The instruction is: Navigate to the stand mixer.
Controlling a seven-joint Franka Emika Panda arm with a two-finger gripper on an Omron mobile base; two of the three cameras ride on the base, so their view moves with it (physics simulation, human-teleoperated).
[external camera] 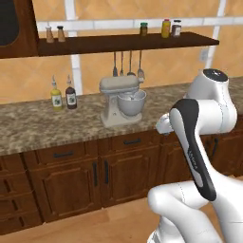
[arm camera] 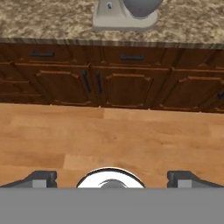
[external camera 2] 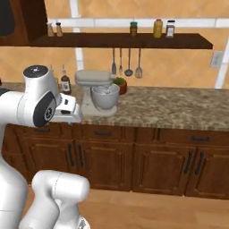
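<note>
The cream-beige stand mixer [external camera: 121,102] with its silver bowl stands on the granite counter [external camera: 38,126], straight ahead of the arm. In the right base view the stand mixer [external camera 2: 98,91] sits just past the arm's white wrist and hand. Its flat base and the bottom of the bowl appear as the stand mixer [arm camera: 124,15] at the top of the hand view. My gripper [arm camera: 112,179] is open, its two dark fingertips [arm camera: 41,178] wide apart with nothing between them, hanging over the wooden floor in front of the cabinets.
A yellow bottle [external camera: 56,97] and a dark bottle [external camera: 71,96] stand left of the mixer. Utensils [external camera: 127,66] hang on the wall under a dark shelf [external camera: 118,42] with jars. Brown cabinet doors [arm camera: 127,87] run beneath the counter, and wooden floor [arm camera: 109,135] lies between them and the base.
</note>
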